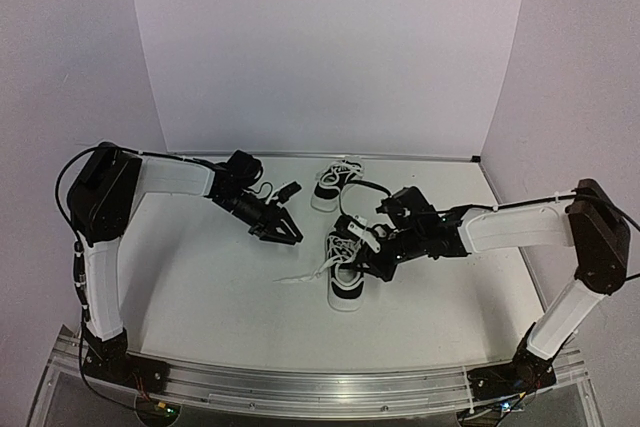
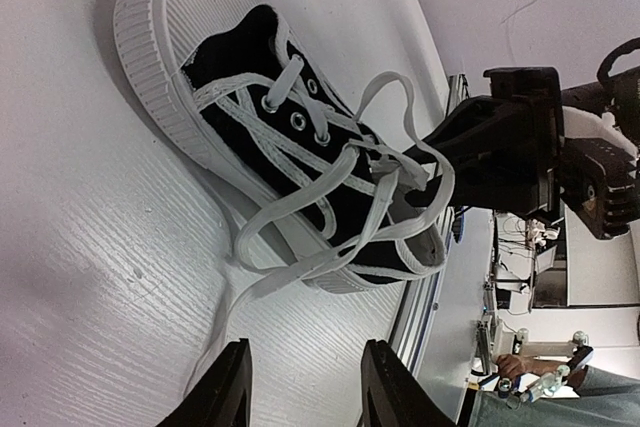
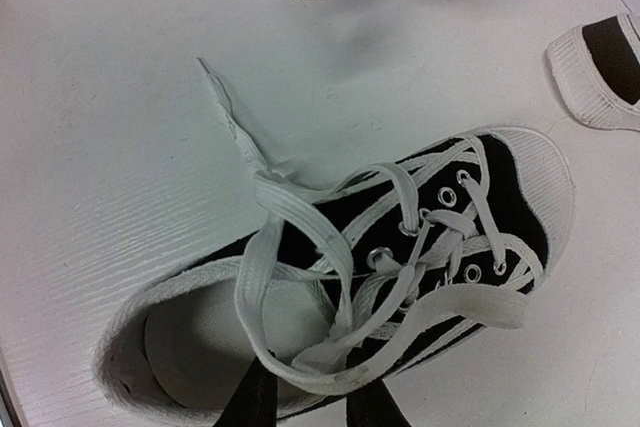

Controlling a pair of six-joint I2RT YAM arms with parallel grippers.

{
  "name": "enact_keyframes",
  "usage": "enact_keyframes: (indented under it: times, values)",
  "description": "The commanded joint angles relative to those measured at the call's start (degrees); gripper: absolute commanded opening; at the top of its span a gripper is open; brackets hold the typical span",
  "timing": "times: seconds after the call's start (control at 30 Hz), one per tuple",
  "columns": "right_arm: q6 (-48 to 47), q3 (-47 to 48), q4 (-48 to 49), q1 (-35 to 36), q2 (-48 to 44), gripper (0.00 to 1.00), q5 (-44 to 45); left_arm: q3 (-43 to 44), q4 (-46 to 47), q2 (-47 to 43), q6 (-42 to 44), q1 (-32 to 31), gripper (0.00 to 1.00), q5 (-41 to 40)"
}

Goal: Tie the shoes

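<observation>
The nearer shoe [image 1: 348,282] is set near the middle of the white worktop [image 1: 200,287], with its white laces [image 3: 300,207] untied and strewn over the tongue. The farther shoe [image 1: 333,187] is placed behind it, towards the back wall. The right claw [image 3: 308,392] is held at the nearer shoe's opening, fingers narrowly apart, with a lace loop [image 3: 262,277] lying between them. The left claw [image 1: 288,232] is held apart and empty, just left of that shoe.
</observation>
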Motion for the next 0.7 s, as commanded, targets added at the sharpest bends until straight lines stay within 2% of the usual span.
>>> enact_keyframes:
  times: [0.0,0.07,0.2,0.43,0.67]
  values:
    - [1.3,2.0,1.7,0.3,0.8,0.21,-0.1,-0.2,1.8,-3.1,-0.3,-0.1,0.39,-0.1]
    - [1.4,1.9,1.8,0.3,0.8,0.17,0.0,-0.3,2.0,-3.2,-0.5,-0.1,0.39,-0.1]
    - [1.6,1.7,1.7,0.2,0.2,0.01,0.4,-0.6,2.1,-3.3,-0.4,-0.1,0.39,-0.6]
    - [3.5,0.6,0.5,0.3,-4.5,0.00,2.0,-4.1,1.0,-5.3,5.6,-0.2,0.42,-8.6]
    - [4.7,-0.4,-1.6,0.2,-6.9,0.00,2.9,-6.7,-1.7,-6.6,19.5,-2.8,0.46,-17.2]
